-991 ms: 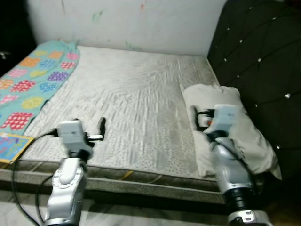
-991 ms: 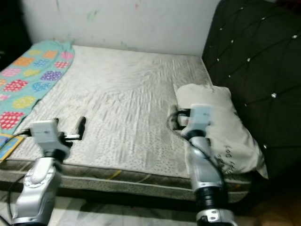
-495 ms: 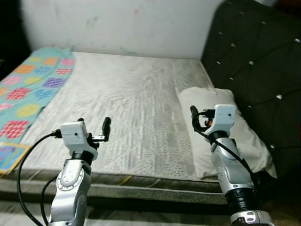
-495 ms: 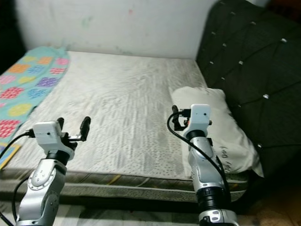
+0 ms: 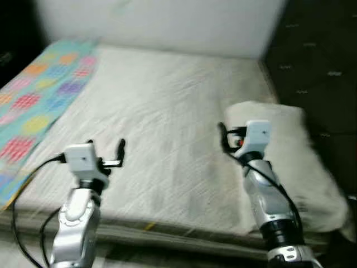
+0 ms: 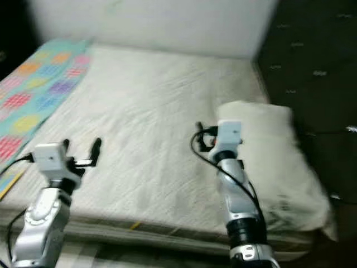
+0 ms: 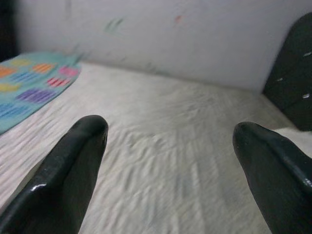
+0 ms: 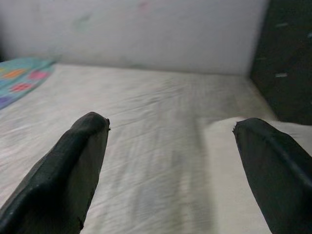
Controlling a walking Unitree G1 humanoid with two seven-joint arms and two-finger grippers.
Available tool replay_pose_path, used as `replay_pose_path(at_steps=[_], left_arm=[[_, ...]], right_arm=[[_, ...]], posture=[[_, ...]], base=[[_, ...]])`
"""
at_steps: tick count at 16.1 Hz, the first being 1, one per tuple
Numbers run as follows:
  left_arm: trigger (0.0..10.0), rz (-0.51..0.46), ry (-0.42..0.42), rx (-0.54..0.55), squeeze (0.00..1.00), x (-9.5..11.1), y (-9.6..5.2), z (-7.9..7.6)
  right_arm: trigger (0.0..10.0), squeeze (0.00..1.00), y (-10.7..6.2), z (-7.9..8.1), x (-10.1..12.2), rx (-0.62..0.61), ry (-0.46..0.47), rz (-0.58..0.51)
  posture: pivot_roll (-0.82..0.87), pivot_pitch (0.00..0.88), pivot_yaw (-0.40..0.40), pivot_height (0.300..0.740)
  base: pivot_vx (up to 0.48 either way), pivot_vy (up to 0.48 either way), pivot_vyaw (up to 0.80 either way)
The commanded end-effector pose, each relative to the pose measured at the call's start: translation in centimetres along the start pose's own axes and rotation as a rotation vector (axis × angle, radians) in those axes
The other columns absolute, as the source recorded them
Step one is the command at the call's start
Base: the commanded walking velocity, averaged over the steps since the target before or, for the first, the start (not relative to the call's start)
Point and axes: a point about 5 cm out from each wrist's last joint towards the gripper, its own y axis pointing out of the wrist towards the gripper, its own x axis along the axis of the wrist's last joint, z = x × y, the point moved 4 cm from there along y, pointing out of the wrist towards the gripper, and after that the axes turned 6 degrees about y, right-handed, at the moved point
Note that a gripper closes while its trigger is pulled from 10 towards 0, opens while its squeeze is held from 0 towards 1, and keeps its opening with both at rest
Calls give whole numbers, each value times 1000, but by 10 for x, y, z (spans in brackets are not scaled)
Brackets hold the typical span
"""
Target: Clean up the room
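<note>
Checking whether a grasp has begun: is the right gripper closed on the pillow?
No, the right gripper stands wide open above the mattress, beside the white pillow, holding nothing.

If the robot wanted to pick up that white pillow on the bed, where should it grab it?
Probably the pillow's near left edge, beside the right gripper, whose jaws are open. The pillow lies flat on the mattress against the dark headboard, so coming in from the bare mattress side looks easiest; the soft edge should pinch.

White mattress, bare, w/ colourful patterned blanket along its left edge. Dark tufted headboard on right, pale wall behind. Frames blurred.
</note>
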Motion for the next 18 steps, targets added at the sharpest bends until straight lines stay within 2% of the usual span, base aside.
replay_pose_path(at_steps=[1,5,9,18], left_arm=[[10000,3,-19,-34,0,0,1,-13],[10000,25,-27,-14,0,-4,0,-12],[10000,24,-28,-25,0,-4,1,-14],[10000,23,-18,-13,0,-4,0,-13]], right_arm=[[10000,0,-3,-18,1,-46,-14,-4],[10000,0,-6,-26,-1,-60,-26,2],[10000,0,-5,-28,0,-64,-28,0],[10000,0,-5,-15,1,7,-48,0]], posture=[[-14,0,-19,740],[-15,0,-18,740],[-17,0,-16,740],[-25,0,-20,740]], base=[[0,0,0],[0,0,0],[0,480,0],[0,480,0]])
